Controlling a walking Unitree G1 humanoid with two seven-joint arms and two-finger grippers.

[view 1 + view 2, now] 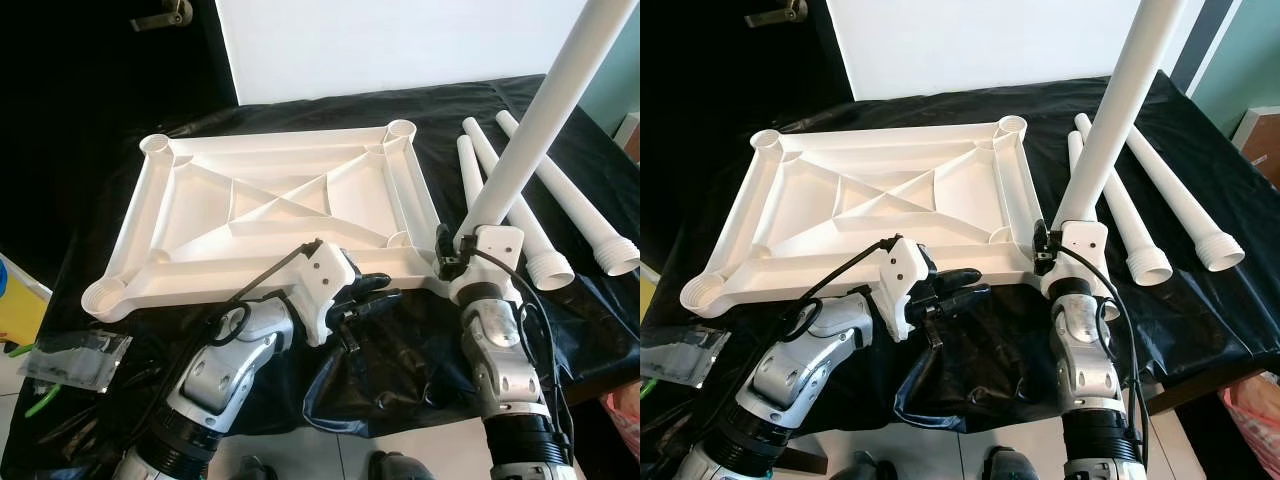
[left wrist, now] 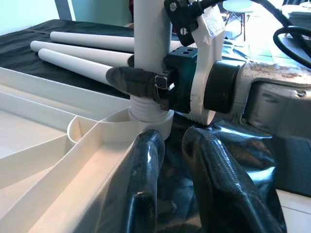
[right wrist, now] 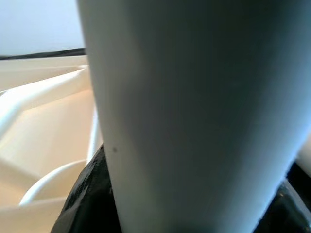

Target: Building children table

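I see the white plastic tabletop (image 1: 270,215) lying upside down on a black cloth (image 1: 400,350), its ribbed underside up and a round socket at each corner. My right gripper (image 2: 146,82) is clamped on a white table leg (image 1: 530,130), which stands nearly upright with its threaded end in the near right corner socket (image 2: 148,127). My left gripper (image 1: 965,287) rests at the tabletop's near edge, just beside that socket, its fingers (image 2: 141,194) narrowly parted and holding nothing. Three more legs (image 1: 530,215) lie side by side on the cloth to the right of the tabletop. A clear bag of small hardware (image 1: 75,355) sits near the cloth's left edge
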